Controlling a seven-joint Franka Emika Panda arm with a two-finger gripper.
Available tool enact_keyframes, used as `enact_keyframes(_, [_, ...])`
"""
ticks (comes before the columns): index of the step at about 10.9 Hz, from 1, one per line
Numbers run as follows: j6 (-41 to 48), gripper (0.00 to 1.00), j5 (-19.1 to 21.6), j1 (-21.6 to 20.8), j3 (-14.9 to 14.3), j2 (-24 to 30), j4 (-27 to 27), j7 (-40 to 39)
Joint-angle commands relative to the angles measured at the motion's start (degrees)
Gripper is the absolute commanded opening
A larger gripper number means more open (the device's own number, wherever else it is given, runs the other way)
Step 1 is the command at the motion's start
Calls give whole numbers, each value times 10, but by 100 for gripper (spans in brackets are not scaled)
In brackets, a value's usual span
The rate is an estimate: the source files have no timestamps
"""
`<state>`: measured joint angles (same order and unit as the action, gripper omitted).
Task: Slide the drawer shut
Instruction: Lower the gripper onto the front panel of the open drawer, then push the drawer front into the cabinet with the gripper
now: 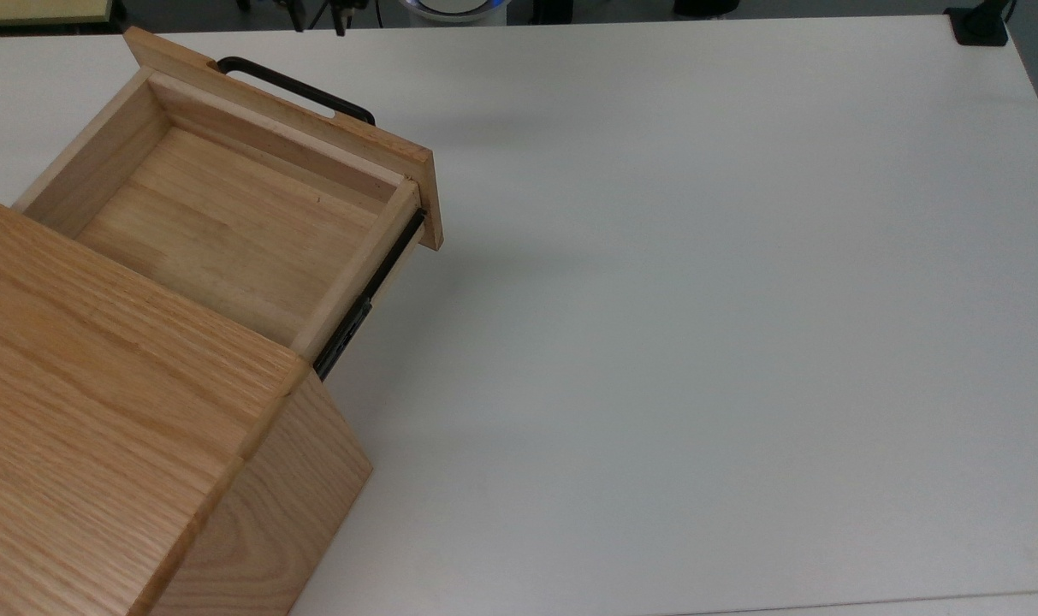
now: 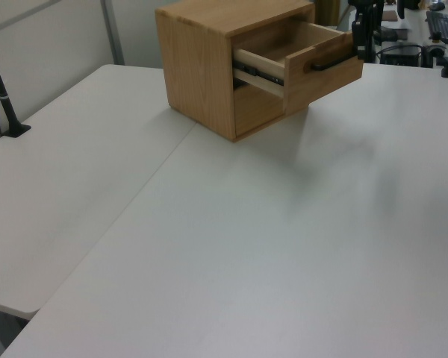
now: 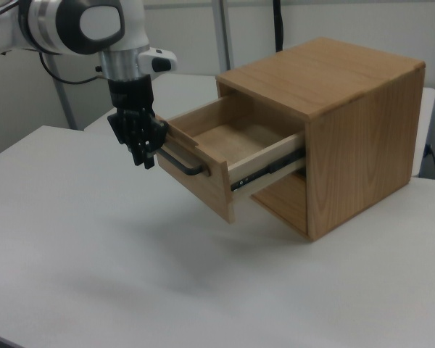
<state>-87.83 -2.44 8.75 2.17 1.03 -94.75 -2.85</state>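
The light oak drawer (image 1: 228, 222) stands pulled far out of the oak cabinet (image 1: 99, 428), its black side rail (image 1: 369, 291) exposed. Its black bar handle (image 1: 296, 88) lies along the flat front panel. My gripper (image 1: 317, 15) peeks in at the top view's upper edge, just beyond the handle and clear of it. In the right view the gripper (image 3: 145, 154) hangs pointing down right in front of the handle (image 3: 180, 165), at the front panel's far end. The left view puts the gripper (image 2: 361, 46) beside the drawer front (image 2: 321, 71). It is open by a narrow gap and holds nothing.
The white table (image 1: 698, 342) spreads wide and bare to the top view's right of the cabinet. A black clamp (image 1: 981, 26) sits at its far right corner. In the left view a black pole mount (image 2: 4, 97) stands at the table's left edge.
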Motion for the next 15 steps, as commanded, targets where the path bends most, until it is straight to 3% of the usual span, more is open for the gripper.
enact_keyframes(1, [-39,0,17,4,-2,6,-35,77])
enact_keyframes(6, [-128,0,9,8,-3,-39,-33,157])
enact_keyframes(9, [-192,0,-9,16,-7,-80,3,194])
enact_keyframes(12, [-213,0,-14,35,-9,-148,88,209])
enact_keyframes(15, [-281,0,-41,40,-23,-207,155,277])
